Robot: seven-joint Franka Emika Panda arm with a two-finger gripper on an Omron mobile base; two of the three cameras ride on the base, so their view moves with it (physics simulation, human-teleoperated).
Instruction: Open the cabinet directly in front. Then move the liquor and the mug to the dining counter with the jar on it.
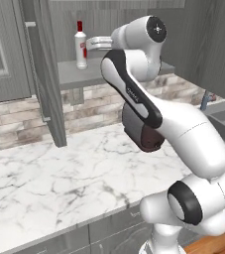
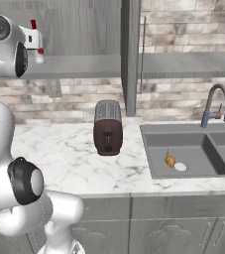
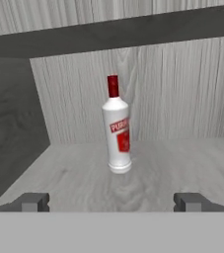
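The cabinet (image 1: 48, 74) stands open, its grey door swung out to the left and its inner shelf (image 1: 77, 75) bare except for the liquor (image 1: 81, 47). The liquor is a slim white bottle with a red cap and red label, upright near the shelf's back wall (image 3: 117, 129). My gripper (image 3: 112, 201) is open, level with the bottle and a short way in front of it, touching nothing. From the left base view the gripper (image 1: 90, 43) reaches in from the right, close to the bottle. The mug, the dining counter and the jar are out of view.
A dark grey and maroon toaster (image 2: 107, 127) stands on the marble worktop (image 2: 69, 158) below the shelf. To the right lie a grey sink (image 2: 193, 166) with a faucet (image 2: 215, 106). The cabinet's right door (image 2: 130, 54) stands edge-on.
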